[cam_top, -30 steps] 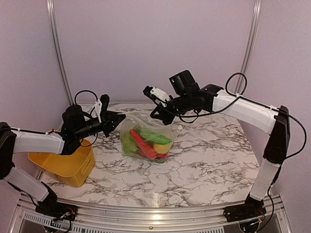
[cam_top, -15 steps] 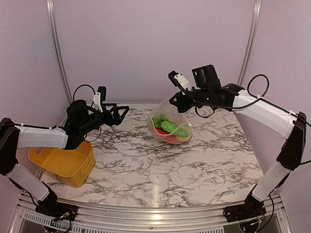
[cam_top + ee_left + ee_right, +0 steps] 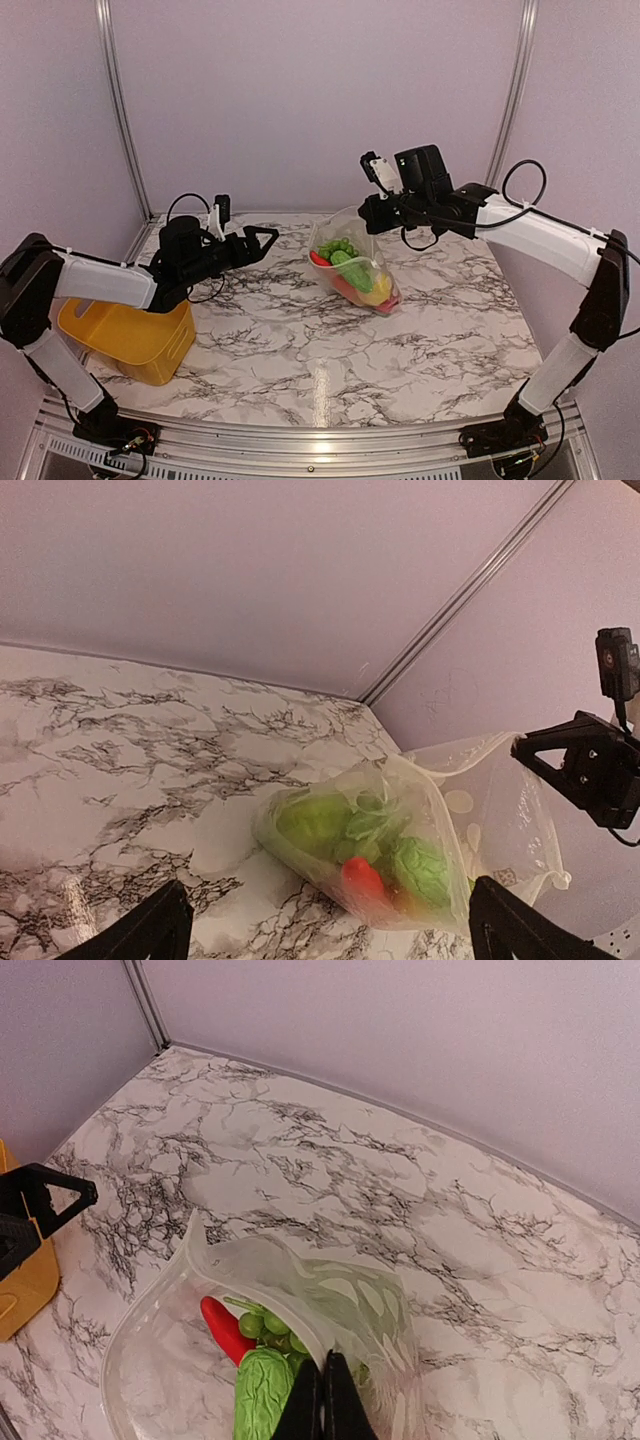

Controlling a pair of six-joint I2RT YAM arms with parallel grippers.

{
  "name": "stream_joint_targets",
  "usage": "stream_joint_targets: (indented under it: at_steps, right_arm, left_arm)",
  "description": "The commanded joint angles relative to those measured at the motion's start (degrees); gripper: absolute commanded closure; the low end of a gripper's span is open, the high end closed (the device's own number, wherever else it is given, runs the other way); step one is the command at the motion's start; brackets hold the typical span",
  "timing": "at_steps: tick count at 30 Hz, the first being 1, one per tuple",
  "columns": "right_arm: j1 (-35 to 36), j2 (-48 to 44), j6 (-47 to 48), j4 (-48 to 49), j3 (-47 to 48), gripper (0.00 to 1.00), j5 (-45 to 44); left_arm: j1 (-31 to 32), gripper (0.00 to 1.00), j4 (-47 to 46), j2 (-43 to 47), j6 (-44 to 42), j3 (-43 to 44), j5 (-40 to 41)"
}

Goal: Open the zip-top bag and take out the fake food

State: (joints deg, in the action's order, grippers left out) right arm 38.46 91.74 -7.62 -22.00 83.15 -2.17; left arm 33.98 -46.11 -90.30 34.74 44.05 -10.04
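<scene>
My left claw (image 3: 246,222) stood wide open and held nothing. It hung above the far left part of the marble table (image 3: 300,350), its fingers pointing right toward the bag and well apart from it. My left wrist view showed both fingertips spread at the bottom corners, with bare marble and the bag beyond them.

My right claw (image 3: 368,215) was closed, pinching the top edge of the zip-top bag (image 3: 352,240). In my right wrist view the two fingers met on the plastic rim with no gap between them.

The bag hung from that pinch over the far middle of the table, slanting down and to the right. Its lower end looked to rest on the marble, though I could not tell that for certain. Its mouth gaped open toward the left, the rim making a wide loop below my right wrist. Pale round dots showed on the clear plastic.

The fake food (image 3: 355,275) all lay inside the bag, slumped toward its lower end. I could make out a bunch of green grapes (image 3: 335,247) near the mouth, a red piece (image 3: 225,1328) beside it, a long, bumpy green piece (image 3: 262,1395) just under my right fingers, and something yellow (image 3: 381,290) at the bottom.

A yellow basket (image 3: 140,335) sat at the left edge of the table, under my left arm.
</scene>
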Motion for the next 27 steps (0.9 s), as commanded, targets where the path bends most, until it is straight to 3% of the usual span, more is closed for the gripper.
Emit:
stream_joint_targets:
  at_steps: [1,8,11,15,19,21,24,27]
  right_arm:
    - [1.38,2.33,-3.05,5.69,0.71,1.00,-0.23]
    - [3.54,5.30,-3.19,6.96,1.04,1.00,1.56]
    - [3.69,5.91,-3.19,7.38,0.94,1.00,3.83]
    - [3.74,6.25,-2.89,7.54,0.96,1.00,4.28]
    - [3.76,5.74,-2.17,6.77,0.55,1.00,2.52]
    - [3.42,5.01,-2.06,6.90,-0.16,1.00,0.70]
    - [2.75,4.14,-1.99,7.55,-1.79,1.00,1.24]
    - [2.29,3.76,-2.05,7.86,-3.10,1.00,1.56]
  left_arm:
    - [3.90,0.01,-3.60,-3.49,7.08,-1.44,-2.00]
    - [8.60,0.01,1.27,-6.94,6.98,1.85,1.14]
    - [9.10,0.03,-1.15,-9.54,9.75,2.71,-0.20]
    - [9.36,0.25,2.34,-12.01,11.45,4.86,1.63]
    - [8.41,0.63,7.09,-12.07,12.28,5.00,5.30]
    - [7.56,0.77,9.08,-11.85,12.61,4.76,6.46]
    - [6.48,0.89,10.44,-11.95,12.72,4.31,6.96]
    - [5.54,0.91,12.25,-12.36,12.49,4.50,7.47]
